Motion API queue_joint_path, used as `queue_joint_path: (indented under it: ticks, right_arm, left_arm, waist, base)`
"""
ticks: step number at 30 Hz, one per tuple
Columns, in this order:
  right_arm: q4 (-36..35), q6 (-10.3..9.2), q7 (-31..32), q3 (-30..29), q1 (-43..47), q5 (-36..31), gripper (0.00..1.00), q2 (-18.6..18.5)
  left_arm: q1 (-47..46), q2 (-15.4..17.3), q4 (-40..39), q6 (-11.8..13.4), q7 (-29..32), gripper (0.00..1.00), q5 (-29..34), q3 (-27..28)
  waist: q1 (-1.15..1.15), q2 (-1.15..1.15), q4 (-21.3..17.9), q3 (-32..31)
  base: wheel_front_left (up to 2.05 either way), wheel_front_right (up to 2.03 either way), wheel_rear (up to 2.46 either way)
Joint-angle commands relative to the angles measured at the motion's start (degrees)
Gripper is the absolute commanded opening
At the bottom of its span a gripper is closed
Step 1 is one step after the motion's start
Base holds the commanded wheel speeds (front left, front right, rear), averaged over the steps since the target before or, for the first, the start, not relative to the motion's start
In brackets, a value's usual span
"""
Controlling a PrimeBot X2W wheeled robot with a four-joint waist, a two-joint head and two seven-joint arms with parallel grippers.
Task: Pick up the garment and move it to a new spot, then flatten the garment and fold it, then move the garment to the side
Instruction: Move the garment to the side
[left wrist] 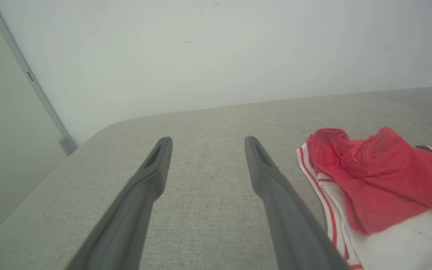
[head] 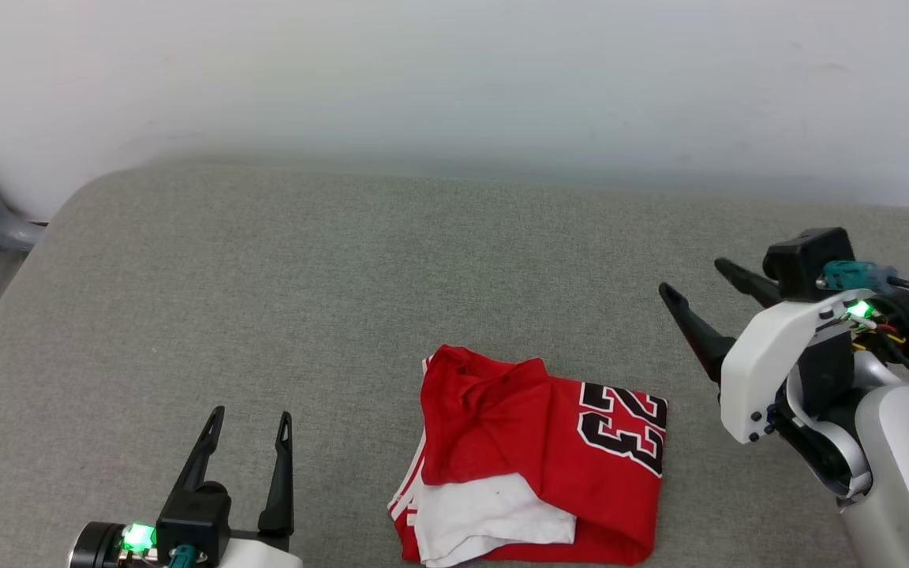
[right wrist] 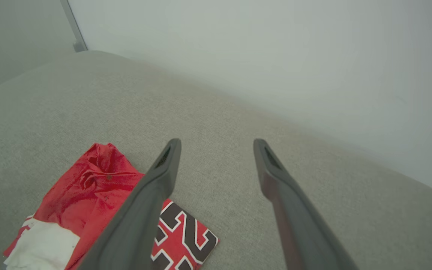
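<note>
Left gripper (head: 253,413) is seen at 7 o'clock in head view, fingers spread wide, nothing grasped. Right gripper (head: 691,276) is seen at 3 o'clock, jaws likewise released and empty. Garment (head: 533,442) is laid folded on the grey cushion (head: 265,276) at 6 o'clock, between the two grippers and touched by neither.

Head view: the "23" (head: 624,422) is shown whole, turned sideways, at the fold's 3 o'clock edge. A white sleeve (head: 486,513) is laid over the red at 6 o'clock.

Left wrist view: the numeral is nearly cut off at the frame edge. The striped trim (left wrist: 321,195) is shown along the cloth's 9 o'clock side, just beside that gripper's own finger. A metal bar (left wrist: 32,82) is seen at 10 o'clock against the wall (left wrist: 216,48).

Right wrist view: the garment is seen at 7 o'clock, the numeral partly hidden behind one finger, the trim barely visible.
</note>
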Motion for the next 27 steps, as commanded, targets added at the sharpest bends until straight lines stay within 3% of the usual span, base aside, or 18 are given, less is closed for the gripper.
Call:
queue_joint_path:
  ticks: [1, 5, 11, 27]
  right_arm:
    - [1.4, -0.05, 2.0, 0.9, -1.0, 1.1, 1.00, -0.9]
    - [5.9, -0.05, 9.6, 3.6, -1.8, 5.7, 1.00, -2.5]
    - [8.8, -0.05, 16.3, 8.1, 0.5, 10.5, 1.00, -4.4]
    - [14.4, -0.04, 17.8, 15.4, 9.1, 13.4, 1.00, -7.2]
  left_arm:
    - [-0.9, -0.2, 0.0, -0.2, -0.1, 1.00, 0.1, -0.1]
    - [-1.9, -0.4, 0.2, -0.4, -0.1, 1.00, 0.1, -0.3]
    - [-2.9, -0.6, 0.2, -0.5, -0.1, 1.00, 0.1, -0.5]
    - [-4.9, -1.0, 0.5, -0.9, -0.1, 1.00, 0.1, -0.6]
  waist:
    - [-0.01, 0.00, 0.3, 0.4]
    - [-0.01, 0.00, 1.0, 1.3]
    - [-0.01, 0.00, 2.4, 2.8]
    - [-0.01, 0.00, 4.4, 7.4]
  base:
    - [0.00, 0.00, 0.00]
    - [0.00, 0.00, 0.00]
    - [0.00, 0.00, 0.00]
    - [0.00, 0.00, 0.00]
